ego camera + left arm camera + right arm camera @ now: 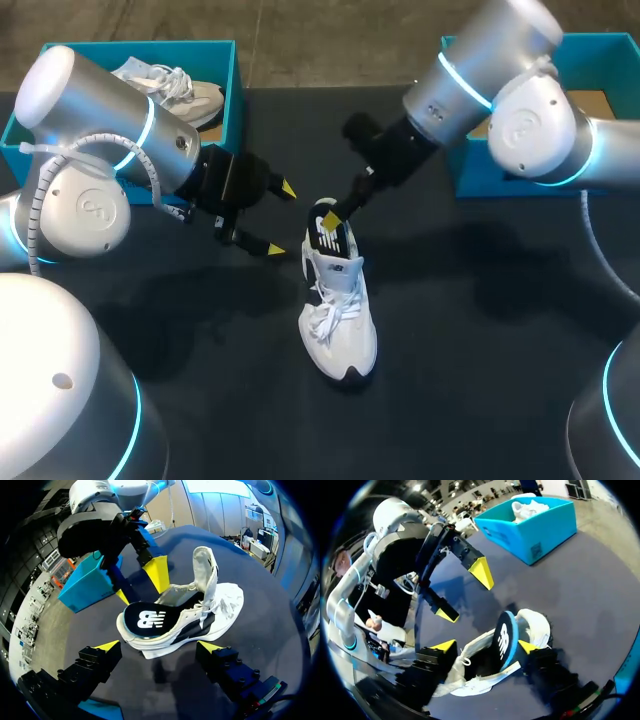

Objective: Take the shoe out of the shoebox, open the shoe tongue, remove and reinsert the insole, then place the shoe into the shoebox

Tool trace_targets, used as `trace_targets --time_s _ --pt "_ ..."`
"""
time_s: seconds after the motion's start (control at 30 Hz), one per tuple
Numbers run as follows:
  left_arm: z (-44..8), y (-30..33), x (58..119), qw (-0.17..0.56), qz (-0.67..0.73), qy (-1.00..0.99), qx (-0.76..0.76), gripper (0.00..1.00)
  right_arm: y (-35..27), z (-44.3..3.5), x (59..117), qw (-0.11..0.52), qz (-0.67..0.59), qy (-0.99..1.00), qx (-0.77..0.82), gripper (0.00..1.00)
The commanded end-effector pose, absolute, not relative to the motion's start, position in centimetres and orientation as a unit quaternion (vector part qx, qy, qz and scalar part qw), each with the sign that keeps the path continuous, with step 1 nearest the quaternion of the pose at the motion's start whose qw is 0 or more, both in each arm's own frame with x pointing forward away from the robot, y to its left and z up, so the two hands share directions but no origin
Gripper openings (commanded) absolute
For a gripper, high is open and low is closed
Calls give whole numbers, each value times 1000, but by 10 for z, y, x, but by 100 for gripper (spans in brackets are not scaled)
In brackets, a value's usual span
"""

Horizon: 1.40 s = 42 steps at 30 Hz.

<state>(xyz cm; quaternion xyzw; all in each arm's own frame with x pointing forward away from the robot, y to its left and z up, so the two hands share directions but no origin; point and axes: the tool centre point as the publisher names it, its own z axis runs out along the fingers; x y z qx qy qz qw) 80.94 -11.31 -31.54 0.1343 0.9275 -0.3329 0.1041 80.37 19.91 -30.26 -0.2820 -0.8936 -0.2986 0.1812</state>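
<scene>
As the insole (504,640) is only straddled by spread right fingers (445,646), it may be knocked askew; left fingers (107,646) held wide, empty.

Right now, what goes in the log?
shoe: on table | insole: sticking out | left jaws: open | right jaws: open, insole between

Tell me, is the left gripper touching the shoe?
Apart. The head view shows bare table between the open left gripper and the shoe.

Plain matte black table (480,335)
</scene>
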Motion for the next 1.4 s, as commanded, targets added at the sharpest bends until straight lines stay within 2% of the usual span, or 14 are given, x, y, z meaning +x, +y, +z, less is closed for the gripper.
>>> trace_targets --time_s 0.03,0.1,0.13,0.2,0.27,0.33,0.6,1.17,1.4 --pt "-312 -113 810 104 -331 928 135 100 192 -300 795 160 -309 -886 -306 36" --pt "-308 -111 810 101 -334 927 139 100 186 -299 796 150 -313 -882 -319 29" --pt "-305 -110 811 100 -334 927 139 100 185 -298 796 146 -314 -880 -324 22" --pt "-301 -107 812 99 -336 925 146 100 182 -298 796 141 -314 -878 -333 19" --pt "-296 -104 815 103 -336 924 149 100 179 -297 797 136 -314 -875 -342 7" --pt "-290 -99 817 107 -336 924 152 100 176 -295 796 127 -312 -873 -353 0" --pt "-280 -81 819 98 -329 924 167 100 175 -285 789 57 -287 -868 -400 0" --pt "-230 -41 841 109 -305 932 162 100 175 -285 789 57 -287 -868 -400 0" --pt "-220 -27 848 122 -295 934 159 100 182 -306 795 -7 -228 -827 -515 0"
